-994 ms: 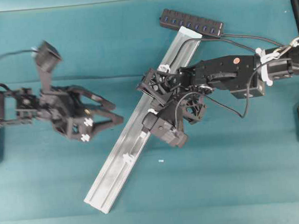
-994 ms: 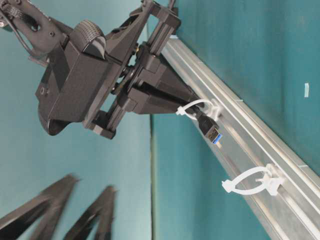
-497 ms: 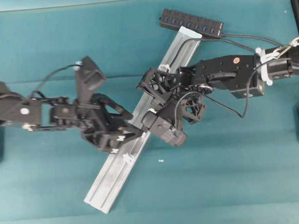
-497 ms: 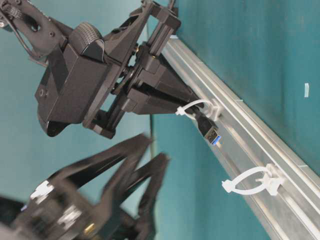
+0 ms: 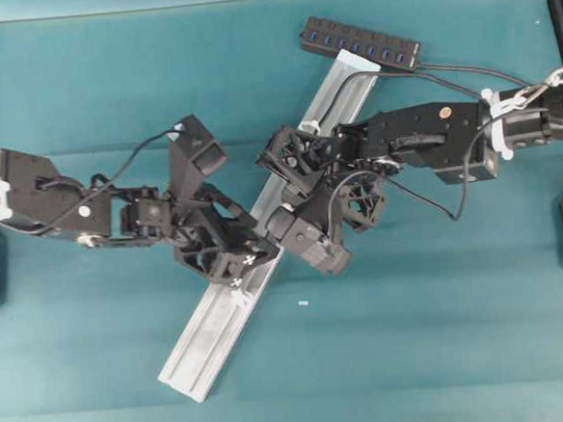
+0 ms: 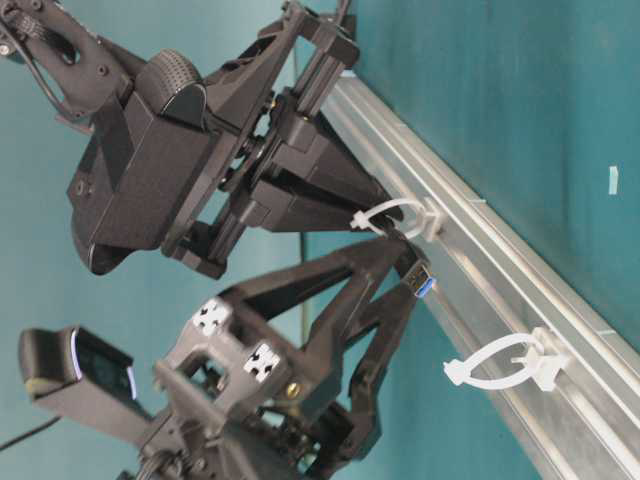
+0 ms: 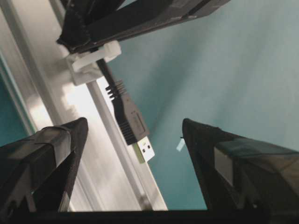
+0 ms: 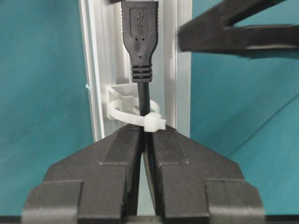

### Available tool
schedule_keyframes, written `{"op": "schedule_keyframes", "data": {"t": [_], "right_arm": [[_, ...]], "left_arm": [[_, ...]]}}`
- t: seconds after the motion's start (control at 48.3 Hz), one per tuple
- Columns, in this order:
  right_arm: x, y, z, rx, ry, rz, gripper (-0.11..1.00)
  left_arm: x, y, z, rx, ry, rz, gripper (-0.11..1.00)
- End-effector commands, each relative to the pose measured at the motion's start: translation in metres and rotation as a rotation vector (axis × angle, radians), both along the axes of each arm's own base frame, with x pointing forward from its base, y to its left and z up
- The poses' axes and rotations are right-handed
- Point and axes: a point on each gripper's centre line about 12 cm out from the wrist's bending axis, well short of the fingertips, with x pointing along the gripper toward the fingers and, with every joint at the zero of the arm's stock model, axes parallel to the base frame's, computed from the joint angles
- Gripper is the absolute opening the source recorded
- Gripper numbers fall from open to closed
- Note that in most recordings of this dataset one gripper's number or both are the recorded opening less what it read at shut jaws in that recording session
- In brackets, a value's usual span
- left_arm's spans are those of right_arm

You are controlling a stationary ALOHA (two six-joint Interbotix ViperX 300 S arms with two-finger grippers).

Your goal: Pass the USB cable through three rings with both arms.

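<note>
Right gripper (image 8: 145, 140): clamped on the USB cable (image 8: 141, 42) just behind a white ring (image 8: 135, 114).
Plug: poked through that ring, lying over the rail (image 5: 216, 317).
Left gripper (image 7: 135, 135): fingers spread, plug between them, untouched.

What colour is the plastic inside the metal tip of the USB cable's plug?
Blue, seen best in the table-level view, at the tip of the USB cable.
</note>
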Motion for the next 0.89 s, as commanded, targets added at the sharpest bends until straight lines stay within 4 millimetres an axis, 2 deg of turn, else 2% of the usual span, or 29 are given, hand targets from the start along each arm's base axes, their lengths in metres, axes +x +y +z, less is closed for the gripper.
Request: {"op": "schedule_keyframes", "data": {"t": [0.0,0.207,0.331,0.414,0.559,0.621,0.869], "right_arm": [[0.0015,-0.0001,0.0006,0.007,-0.008,-0.013,0.07],[0.0009,-0.0013,0.0008,0.006,-0.008,-0.015,0.07],[0.0009,-0.0013,0.0008,0.006,-0.008,-0.015,0.07],[0.0009,-0.0013,0.0008,0.006,-0.008,-0.015,0.07],[0.0008,-0.002,0.0008,0.006,-0.008,-0.016,0.07],[0.0008,-0.002,0.0015,0.007,-0.01,-0.018,0.07],[0.0005,-0.0019,0.0017,0.007,-0.011,-0.019,0.07]], "left_arm": [[0.0068,-0.0011,0.002,0.0,-0.017,-0.004,0.89],[0.0109,-0.001,0.0028,-0.001,-0.023,-0.003,0.89],[0.0129,-0.001,0.0036,-0.007,-0.025,0.002,0.81],[0.0147,-0.0009,0.0064,-0.007,-0.035,0.001,0.68],[0.0161,-0.0009,0.0099,-0.008,-0.043,0.002,0.31],[0.0159,-0.0002,0.0102,-0.012,-0.042,0.006,0.2],[0.0155,-0.0003,0.0098,-0.017,-0.04,0.01,0.2]]}}
